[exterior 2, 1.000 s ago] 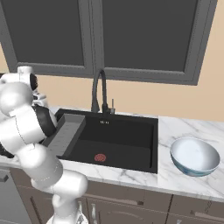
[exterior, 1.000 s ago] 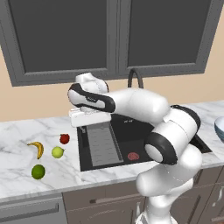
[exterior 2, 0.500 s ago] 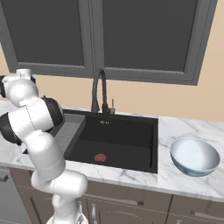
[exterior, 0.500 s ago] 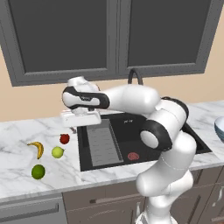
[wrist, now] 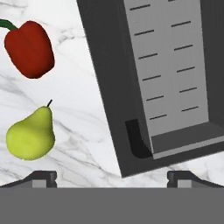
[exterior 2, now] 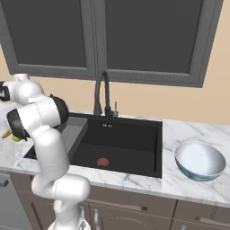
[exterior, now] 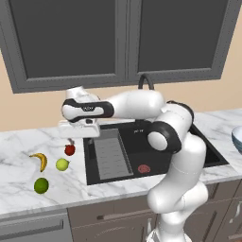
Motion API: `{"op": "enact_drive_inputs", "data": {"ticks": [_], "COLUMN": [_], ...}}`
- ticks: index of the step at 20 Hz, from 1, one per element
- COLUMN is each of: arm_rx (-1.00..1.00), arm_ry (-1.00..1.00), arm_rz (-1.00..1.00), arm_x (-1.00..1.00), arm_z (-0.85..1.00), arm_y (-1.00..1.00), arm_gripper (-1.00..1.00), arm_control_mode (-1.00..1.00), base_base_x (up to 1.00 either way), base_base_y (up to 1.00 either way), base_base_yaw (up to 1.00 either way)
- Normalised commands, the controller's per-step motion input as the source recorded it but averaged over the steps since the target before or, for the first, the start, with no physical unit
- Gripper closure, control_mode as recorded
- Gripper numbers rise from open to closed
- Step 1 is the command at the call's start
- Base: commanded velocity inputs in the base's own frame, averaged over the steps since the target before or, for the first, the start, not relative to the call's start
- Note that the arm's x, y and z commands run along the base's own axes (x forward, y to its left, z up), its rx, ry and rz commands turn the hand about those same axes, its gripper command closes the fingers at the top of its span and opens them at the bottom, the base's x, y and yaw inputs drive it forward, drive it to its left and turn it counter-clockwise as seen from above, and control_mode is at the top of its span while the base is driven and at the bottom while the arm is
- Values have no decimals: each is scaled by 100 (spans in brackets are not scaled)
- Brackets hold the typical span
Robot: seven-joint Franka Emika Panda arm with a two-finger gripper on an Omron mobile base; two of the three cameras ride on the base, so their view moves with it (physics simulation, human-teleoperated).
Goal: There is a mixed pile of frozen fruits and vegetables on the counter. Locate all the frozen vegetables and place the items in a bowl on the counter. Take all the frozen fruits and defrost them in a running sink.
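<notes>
White marble counter [exterior: 19,142] runs under dark wall cabinets [exterior: 118,38], broken by the black sink [exterior 2: 134,143] with its grey ribbed tray [exterior: 109,153], reddish drain [exterior: 143,168] and tall arched faucet [exterior 2: 99,92]. We see the arm stretched out to the left, its gripper [exterior: 79,140] hanging above the counter at the sink's left edge, fingers spread wide with nothing between them. Just below it sit 4 small pieces: a red pepper with a green stem [wrist: 29,49], directly under the hand in the left base view; a yellow-green pear [wrist: 31,136] just beside the pepper; a curved yellow banana [exterior: 39,160] further left; and a dark green ball [exterior: 41,185] nearest the counter's front edge. All 4 rest on the marble, apart from one another. We find the pale blue-white bowl [exterior 2: 200,160] on the counter right of the sink, well apart from the pile.
</notes>
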Motion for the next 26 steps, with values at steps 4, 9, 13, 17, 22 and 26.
{"op": "enact_drive_inputs", "data": {"ticks": [4,9,13,17,22,26], "arm_rx": [0,0,0,0,0,0], "arm_ry": [0,-1,0,0,0,0], "arm_rz": [-6,-3,0,0,-1,-1], "arm_x": [25,37,46,35,25,32], "arm_z": [-20,-23,-22,-19,-14,-20], "arm_y": [32,23,3,4,25,21], "arm_gripper": [-100,-100,-100,-100,-100,-100], "arm_control_mode": [-100,-100,-100,-100,-100,-100], "base_base_x": [0,0,0,0,0,0], "base_base_y": [0,0,0,0,0,0], "base_base_yaw": [0,0,0,0,0,0]}}
